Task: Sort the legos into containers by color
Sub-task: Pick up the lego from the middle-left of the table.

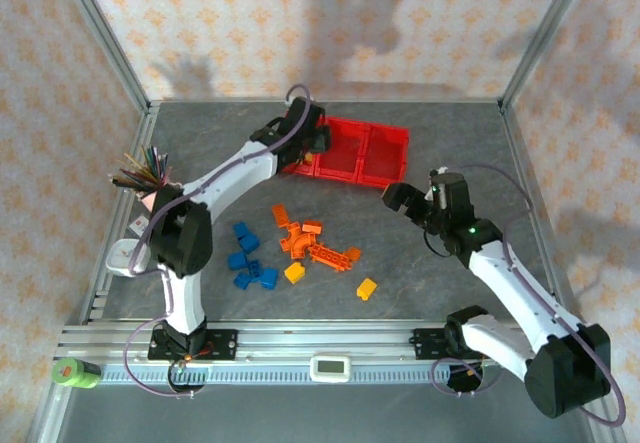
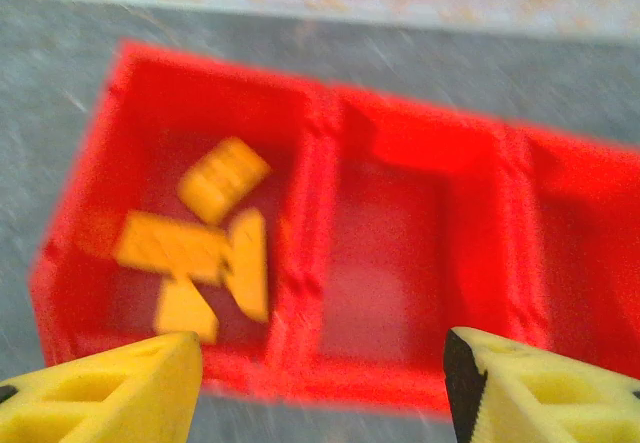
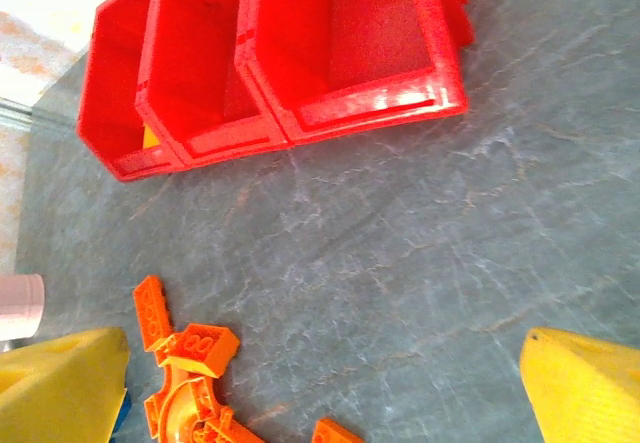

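**Left gripper open over the red bins, right gripper wide above the table**

Top view: the left gripper (image 1: 308,145) hangs over the left end of the bins (image 1: 372,153), at the far side of the table (image 1: 200,133). Its jaws are hard to read from here. The right gripper (image 1: 405,198) sits just this side of the bins' right end, jaws spread. On the table between the arms lie the blues (image 1: 248,258) to the left and the oranges (image 1: 305,243) in the middle, well apart from both grippers. There are also two loose yellows (image 1: 295,272), one just beside the orange cluster and the other off to its right. Pencils (image 1: 140,168) stand at the left edge.

Left wrist view, blurred: the fingers (image 2: 100,398) stand parted with nothing between them. Below and beyond them is the row of bins (image 2: 320,163). Its left compartment holds four yellow bricks (image 2: 222,178), ahead of the left finger. The gap between the fingers lines up with the middle compartment.

Right wrist view: the right gripper (image 3: 325,393) is wide, one finger in each bottom corner and bare table between them. The oranges (image 3: 190,358) lie by the left finger. The bins (image 3: 350,113) are well ahead, with a sliver of yellow in the farthest one. A pink cup (image 3: 20,303) shows at the left edge.
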### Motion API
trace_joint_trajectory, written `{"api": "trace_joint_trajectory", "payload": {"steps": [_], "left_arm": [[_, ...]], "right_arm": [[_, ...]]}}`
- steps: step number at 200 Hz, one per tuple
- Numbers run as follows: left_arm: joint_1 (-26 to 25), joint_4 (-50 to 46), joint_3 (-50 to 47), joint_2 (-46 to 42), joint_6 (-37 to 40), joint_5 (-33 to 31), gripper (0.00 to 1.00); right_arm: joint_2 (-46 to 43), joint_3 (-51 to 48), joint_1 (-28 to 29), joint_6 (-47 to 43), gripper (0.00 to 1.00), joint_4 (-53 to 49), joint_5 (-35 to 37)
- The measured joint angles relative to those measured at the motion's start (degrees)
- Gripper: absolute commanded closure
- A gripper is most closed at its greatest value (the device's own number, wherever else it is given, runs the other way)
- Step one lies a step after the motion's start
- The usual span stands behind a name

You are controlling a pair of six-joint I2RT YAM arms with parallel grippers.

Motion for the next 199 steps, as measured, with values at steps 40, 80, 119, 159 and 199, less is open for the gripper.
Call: {"api": "trace_joint_trajectory", "payload": {"steps": [40,80,119,159,199], "left_arm": [[-11.13,-0.09,-13.66,-10.23,-2.91,2.71,0.32],[-20.02,-0.76,-23.26,-14.56,-7.65,4.37,0.31],[-27.45,-0.52,-28.3,-15.3,-11.17,6.1,0.29],[-32.57,0.33,-29.46,-14.88,-12.09,8.7,0.28],[-35.56,1.68,-29.4,-10.75,-12.46,10.34,0.28]], "right_arm": [[-4.39,0.0,0.0,1.49,0.0,-7.06,2.86],[-7.17,-2.69,0.0,3.63,0.0,-11.43,2.82],[-9.77,-8.11,-0.04,6.23,0.0,-13.86,1.55],[-12.24,-11.15,-0.11,8.66,0.0,-14.97,-0.17],[-15.5,-13.31,-0.11,10.8,0.0,-15.41,-1.68]]}}
